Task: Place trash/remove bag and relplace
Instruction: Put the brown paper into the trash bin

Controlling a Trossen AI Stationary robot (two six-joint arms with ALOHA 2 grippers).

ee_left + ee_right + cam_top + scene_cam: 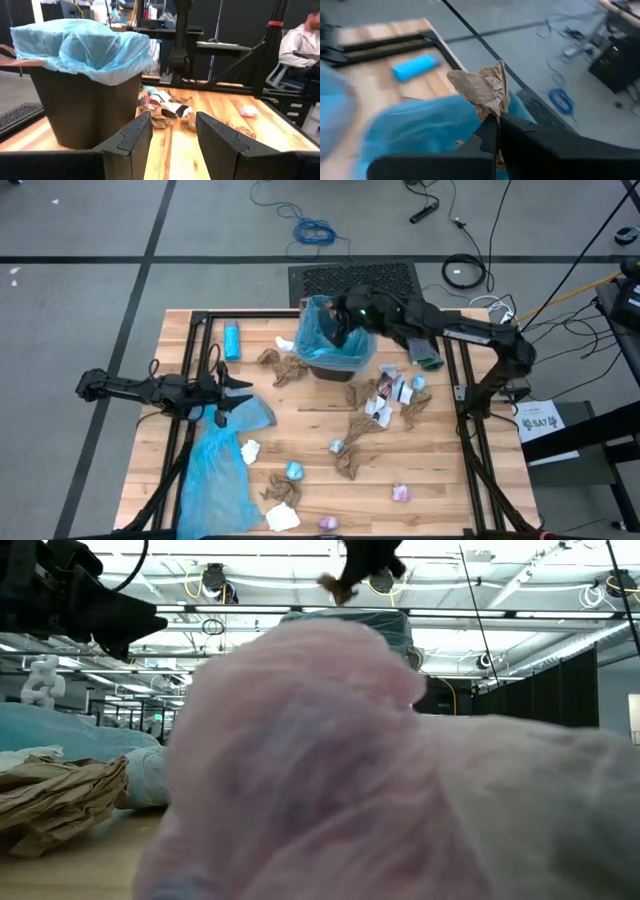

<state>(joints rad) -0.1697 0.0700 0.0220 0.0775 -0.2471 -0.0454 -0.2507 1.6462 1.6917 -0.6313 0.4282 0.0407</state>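
A dark bin (85, 110) lined with a light-blue bag (328, 335) stands at the table's far middle. My right gripper (497, 120) hovers over its mouth, shut on a brown paper wad (482, 90); the low view shows the gripper (365, 560) high up with the wad (338, 587) below it. More trash lies on the wood: brown wads (360, 430), white bits (385, 395), and light-blue and pink wrappers (400, 493). My left gripper (240, 392) stands open at the table's left, level, facing the bin, with nothing between its fingers (135, 137). My right gripper pinches one end of the brown paper wad (492, 114) between its two fingers. It comes from the table's right, slanting downward. The rest of the wad juts out past the fingertips, lifted clear above the blue-lined bin mouth.
A second light-blue bag (215, 465) lies flat at the near left. A solid blue oblong (232, 340) sits at the far left. Black frame rails (190, 370) run along both sides. A pink wrapper (330, 760) fills the low view. A seated person (300, 45) shows beyond the table.
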